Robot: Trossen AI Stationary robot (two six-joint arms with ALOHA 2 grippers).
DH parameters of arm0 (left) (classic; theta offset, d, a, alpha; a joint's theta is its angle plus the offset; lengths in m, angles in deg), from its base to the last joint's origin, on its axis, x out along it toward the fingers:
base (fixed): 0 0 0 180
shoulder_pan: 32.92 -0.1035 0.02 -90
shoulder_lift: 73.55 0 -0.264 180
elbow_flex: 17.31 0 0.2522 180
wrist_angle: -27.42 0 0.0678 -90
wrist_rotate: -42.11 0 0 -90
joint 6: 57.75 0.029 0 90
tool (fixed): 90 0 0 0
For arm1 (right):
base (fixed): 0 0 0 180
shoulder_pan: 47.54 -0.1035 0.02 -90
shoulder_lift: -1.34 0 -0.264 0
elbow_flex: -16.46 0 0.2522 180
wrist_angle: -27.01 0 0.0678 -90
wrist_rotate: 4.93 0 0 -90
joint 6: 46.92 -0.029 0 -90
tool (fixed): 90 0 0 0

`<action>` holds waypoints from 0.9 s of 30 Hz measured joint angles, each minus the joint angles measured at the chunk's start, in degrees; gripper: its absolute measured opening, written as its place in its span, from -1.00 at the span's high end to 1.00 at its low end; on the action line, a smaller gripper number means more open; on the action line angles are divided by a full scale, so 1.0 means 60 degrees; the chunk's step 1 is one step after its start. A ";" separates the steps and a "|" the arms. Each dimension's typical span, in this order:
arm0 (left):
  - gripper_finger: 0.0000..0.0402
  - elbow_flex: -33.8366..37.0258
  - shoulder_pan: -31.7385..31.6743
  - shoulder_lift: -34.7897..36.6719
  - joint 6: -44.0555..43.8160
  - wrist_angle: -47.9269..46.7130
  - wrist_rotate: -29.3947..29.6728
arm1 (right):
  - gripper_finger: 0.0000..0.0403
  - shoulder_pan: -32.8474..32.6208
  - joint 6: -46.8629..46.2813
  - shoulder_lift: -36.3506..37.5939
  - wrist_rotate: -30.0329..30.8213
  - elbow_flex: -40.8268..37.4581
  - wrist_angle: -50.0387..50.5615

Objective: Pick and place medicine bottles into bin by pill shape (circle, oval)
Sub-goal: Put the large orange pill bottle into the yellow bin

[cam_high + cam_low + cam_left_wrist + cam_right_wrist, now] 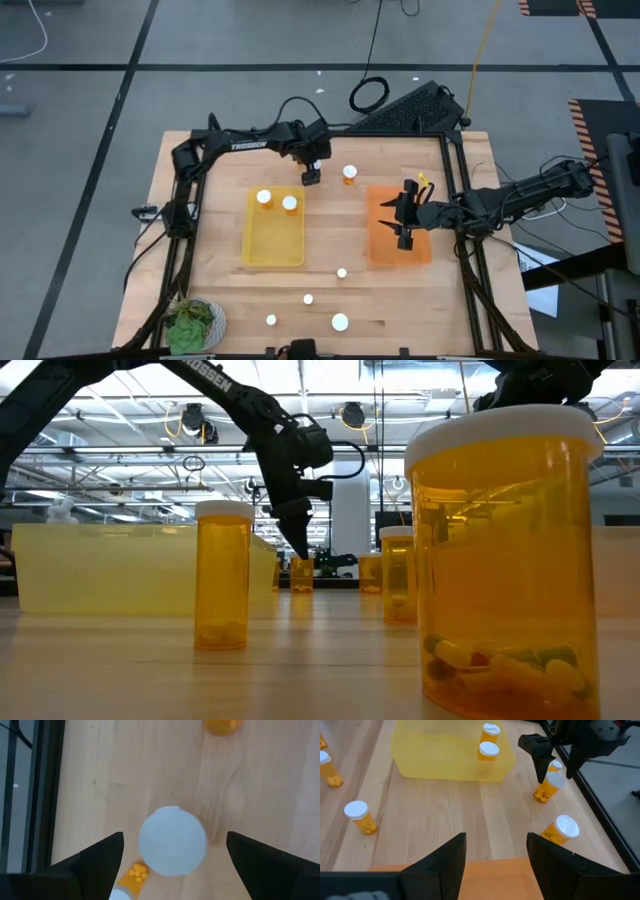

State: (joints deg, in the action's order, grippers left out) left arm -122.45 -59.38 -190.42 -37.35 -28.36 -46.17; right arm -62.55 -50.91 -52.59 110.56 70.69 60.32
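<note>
Now the left end effector [311, 177] hangs released over a white-capped pill bottle [172, 847]; the right end effector [404, 218], also released, hovers above the orange tray [385, 248].

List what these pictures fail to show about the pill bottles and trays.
- Pill shape in the two white-capped amber bottles in the translucent yellow plastic tray: too small from above.
- Orange translucent tray contents: the right gripper covers part of it in the high view.
- Large near bottle: cut off by the low view's bottom edge.
</note>
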 joint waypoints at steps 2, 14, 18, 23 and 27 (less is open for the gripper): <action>-0.77 -0.0004 -0.0010 -0.0040 -0.0026 0.0035 0.0040 | -0.01 0.0000 0.0000 0.0000 -0.0002 0.0000 0.0002; -0.54 0.0002 -0.0087 -0.0240 0.0015 -0.0016 -0.0037 | -0.01 -0.0004 0.0000 0.0000 -0.0010 0.0000 0.0011; -0.36 0.0004 -0.0087 -0.0279 0.0022 -0.0033 -0.0036 | -0.01 -0.0011 -0.0004 0.0000 -0.0035 0.0000 0.0006; -0.14 0.0004 -0.0053 -0.0283 0.0082 -0.0044 -0.0034 | -0.01 -0.0011 -0.0007 0.0000 -0.0035 0.0000 0.0003; -0.02 0.0004 0.0018 -0.0242 0.0080 -0.0151 -0.0032 | -0.01 -0.0011 -0.0007 0.0000 -0.0036 0.0000 0.0000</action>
State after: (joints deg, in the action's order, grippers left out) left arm -122.42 -59.27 -191.87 -36.87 -29.27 -46.37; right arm -62.61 -50.95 -52.59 110.35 70.69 60.32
